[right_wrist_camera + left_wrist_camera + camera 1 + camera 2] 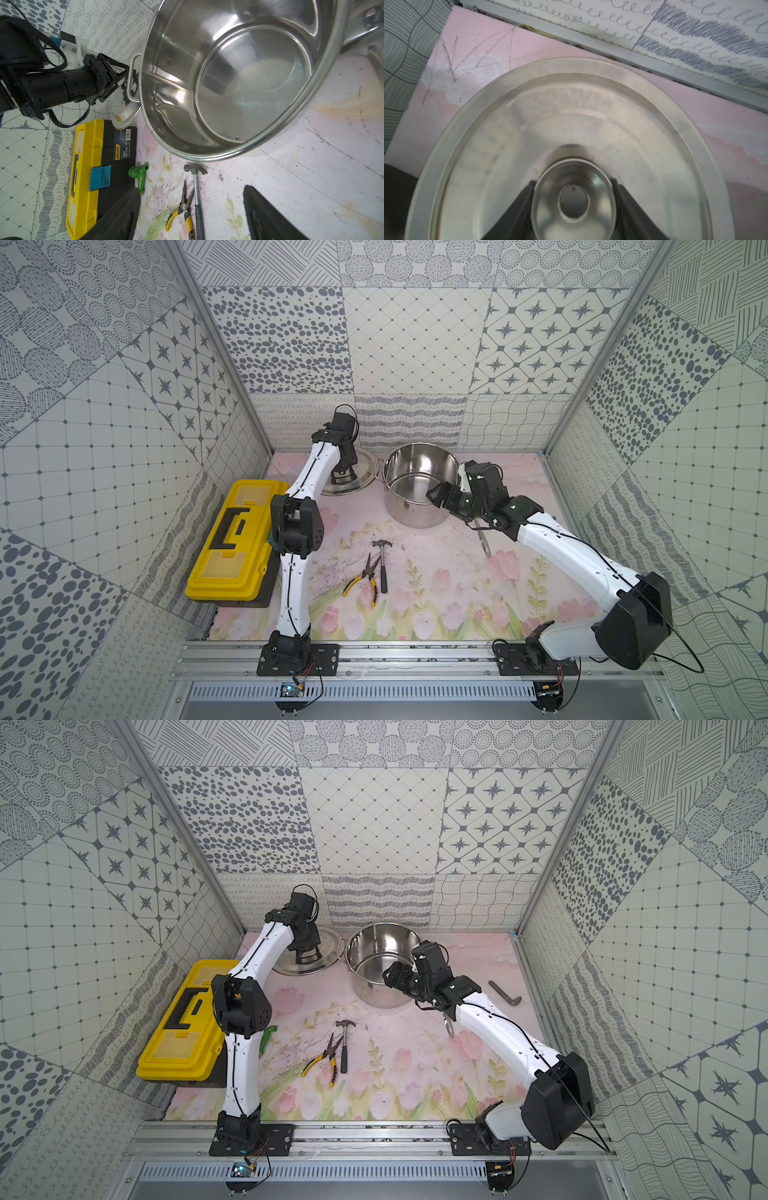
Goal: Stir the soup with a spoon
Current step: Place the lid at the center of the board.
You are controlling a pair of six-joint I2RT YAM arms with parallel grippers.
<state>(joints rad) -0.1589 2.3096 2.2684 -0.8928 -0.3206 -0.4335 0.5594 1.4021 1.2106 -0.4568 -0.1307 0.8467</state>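
Steel ladle (483, 542), long and thin, lies on the table (436, 564), partly under the right arm. Beyond it, the right gripper (433, 494), spread and empty, hovers at the shiny stainless-steel stockpot (409, 514) rim. Farthest, the left gripper (573, 182) pinches the round steel lid (571, 116) by its knob (574, 207).

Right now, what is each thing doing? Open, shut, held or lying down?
pot, upright, uncovered, looks empty.
lid, lying knob-up beside pot.
left gripper, shut on lid's knob.
right gripper, open, empty.
toolbox, shut.
ladle, lying flat, untouched.

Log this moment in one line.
left hand: gripping lid knob | right hand: open, empty, near pot rim | ladle: on table
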